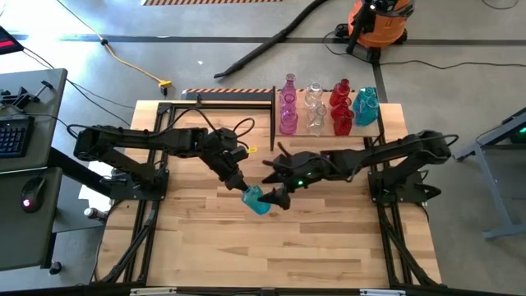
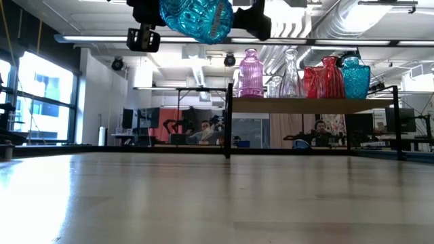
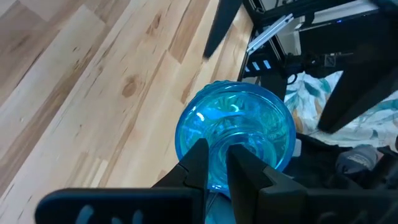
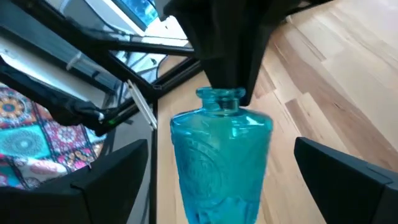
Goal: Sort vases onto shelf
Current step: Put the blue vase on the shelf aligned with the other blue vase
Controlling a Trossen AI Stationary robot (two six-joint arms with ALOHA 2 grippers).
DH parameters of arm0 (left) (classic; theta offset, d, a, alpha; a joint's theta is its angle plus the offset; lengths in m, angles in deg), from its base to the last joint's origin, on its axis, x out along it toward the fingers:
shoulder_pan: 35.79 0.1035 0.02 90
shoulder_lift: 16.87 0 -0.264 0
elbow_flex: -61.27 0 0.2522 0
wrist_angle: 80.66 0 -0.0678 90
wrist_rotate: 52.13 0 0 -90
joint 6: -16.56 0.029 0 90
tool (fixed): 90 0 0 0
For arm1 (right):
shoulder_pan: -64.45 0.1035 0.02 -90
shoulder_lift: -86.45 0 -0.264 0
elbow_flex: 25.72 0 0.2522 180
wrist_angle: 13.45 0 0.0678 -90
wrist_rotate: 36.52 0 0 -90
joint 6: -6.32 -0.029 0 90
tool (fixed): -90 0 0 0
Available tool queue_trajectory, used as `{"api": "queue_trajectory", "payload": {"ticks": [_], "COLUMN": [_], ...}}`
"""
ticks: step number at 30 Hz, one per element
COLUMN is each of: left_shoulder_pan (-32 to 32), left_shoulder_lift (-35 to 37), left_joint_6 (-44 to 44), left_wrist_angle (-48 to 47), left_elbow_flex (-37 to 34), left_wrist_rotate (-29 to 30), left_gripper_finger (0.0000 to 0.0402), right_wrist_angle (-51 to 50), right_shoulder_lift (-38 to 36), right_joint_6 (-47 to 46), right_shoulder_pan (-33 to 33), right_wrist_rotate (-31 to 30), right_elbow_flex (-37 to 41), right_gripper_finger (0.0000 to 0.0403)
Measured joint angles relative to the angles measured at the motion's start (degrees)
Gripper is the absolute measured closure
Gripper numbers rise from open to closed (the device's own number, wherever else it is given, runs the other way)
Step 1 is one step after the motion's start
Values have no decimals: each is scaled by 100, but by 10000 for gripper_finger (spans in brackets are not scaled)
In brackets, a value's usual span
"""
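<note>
The left tool (image 1: 245, 191) was pinched on the neck of a teal vase (image 1: 258, 200), holding it clear above the desk (image 1: 329, 247), with the body hanging away from its fingers (image 3: 198, 163). Just beyond it, the right tool (image 1: 275, 197) stood wide, its fingers (image 4: 339, 171) either side of the vase body but apart from the glass, so the step in hand looked like a handover from left arm to right. The next move would call for the right tool to close squarely on the body before the left let go of the neck; smooth glass could slip if the release came early. Farther off, past the right arm, the shelf (image 1: 382, 125) carried pink, clear, red and teal vases (image 1: 329, 108) in a tight row.
</note>
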Motion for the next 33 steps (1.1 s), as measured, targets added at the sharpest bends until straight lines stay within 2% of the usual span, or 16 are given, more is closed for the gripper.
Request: {"api": "queue_trajectory", "payload": {"ticks": [14,23,27,33], "left_shoulder_pan": [0,0,0,-2], "left_shoulder_lift": [-2,-2,-2,-2], "left_joint_6": [37,81,81,81], "left_wrist_angle": [14,61,62,96], "left_elbow_flex": [0,0,0,0], "left_wrist_rotate": [-63,-79,-73,-88], "left_gripper_finger": [376,376,376,375], "right_wrist_angle": [-271,-353,-378,-424], "right_shoulder_lift": [1079,1209,1209,1209], "right_joint_6": [200,290,287,285], "right_shoulder_pan": [178,248,243,241], "right_wrist_rotate": [35,26,21,1], "right_elbow_flex": [-817,-973,-973,-973], "right_gripper_finger": [18,20,42,106]}}
